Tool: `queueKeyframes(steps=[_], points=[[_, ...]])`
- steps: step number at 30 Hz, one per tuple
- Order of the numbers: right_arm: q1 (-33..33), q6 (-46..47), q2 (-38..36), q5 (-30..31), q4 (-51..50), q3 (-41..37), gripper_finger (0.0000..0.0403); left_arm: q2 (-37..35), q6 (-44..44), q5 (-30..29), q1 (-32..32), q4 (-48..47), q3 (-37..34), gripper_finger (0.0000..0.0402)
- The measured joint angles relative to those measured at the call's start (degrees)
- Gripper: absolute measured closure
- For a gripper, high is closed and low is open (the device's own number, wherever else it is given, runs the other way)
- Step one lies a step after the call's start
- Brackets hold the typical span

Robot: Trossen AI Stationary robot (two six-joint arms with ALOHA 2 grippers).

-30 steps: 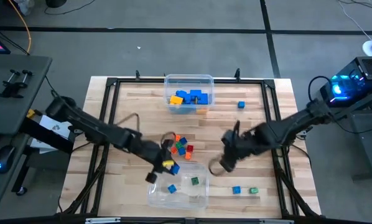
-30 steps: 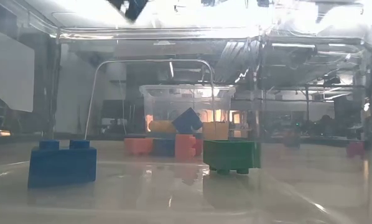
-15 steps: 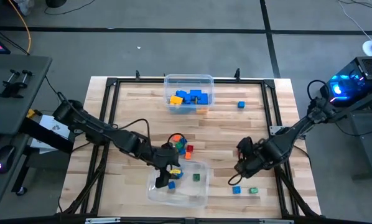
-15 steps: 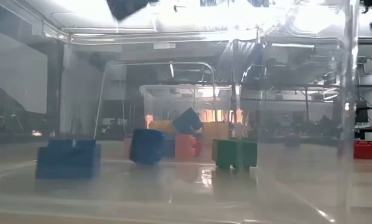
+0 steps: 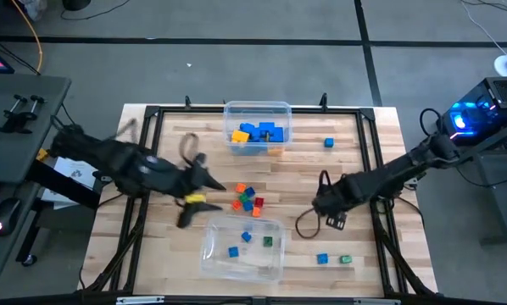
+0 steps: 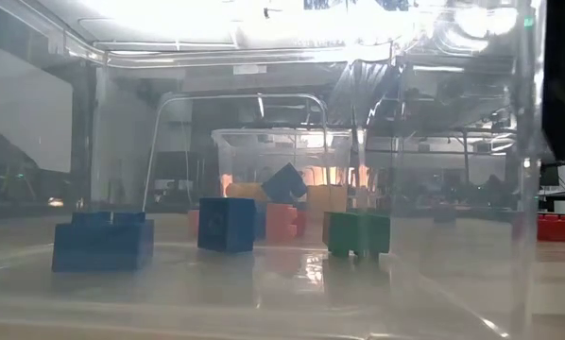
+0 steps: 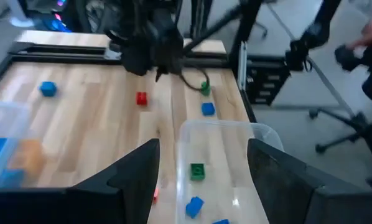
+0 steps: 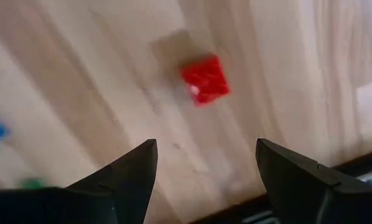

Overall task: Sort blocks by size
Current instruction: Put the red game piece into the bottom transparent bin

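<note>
Now three blocks sit in the near bin: two blue, one green. Left gripper hangs open beside it, empty; right gripper hovers open over a red block on the desk. Two more blocks lie near the front edge.
</note>
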Motion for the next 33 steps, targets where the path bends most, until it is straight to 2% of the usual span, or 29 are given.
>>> queueKeyframes(steps=[4, 10, 16, 20, 23, 27, 33], points=[[-3.8, -8.8, 0.0, 0.3, 2.2, -3.0, 0.0135, -10.2, -4.4, -2.9, -1.8, 5.5, -10.3, 0.0180], [-5.9, -28.4, 0.0, 1.3, 10.3, -5.2, 0.0135, -21.9, -11.2, -5.2, -6.3, 22.4, -28.0, 0.0181], [-7.3, -28.1, 0.0, 0.1, 12.1, -7.8, 0.0135, -25.9, -15.5, -6.1, -8.7, 35.8, -39.3, 0.0181], [-7.8, -26.1, 0.0, -2.6, 18.7, -10.9, 0.0135, -25.8, -15.7, -9.1, -8.5, 39.9, -41.2, 0.0181], [-7.6, -27.1, 0.0, -2.4, 23.4, -13.5, 0.0135, -25.7, -15.4, -12.7, -8.0, 41.3, -41.2, 0.0181], [-7.6, -27.3, 0.0, 0.1, 24.3, -17.0, 0.0135, -25.7, -15.3, -16.2, -7.2, 43.5, -41.2, 0.0181], [-7.6, -28.4, -0.2, -0.1, 26.3, -20.2, 0.0137, -25.7, -15.3, -19.1, -6.0, 45.8, -41.2, 0.0181]])
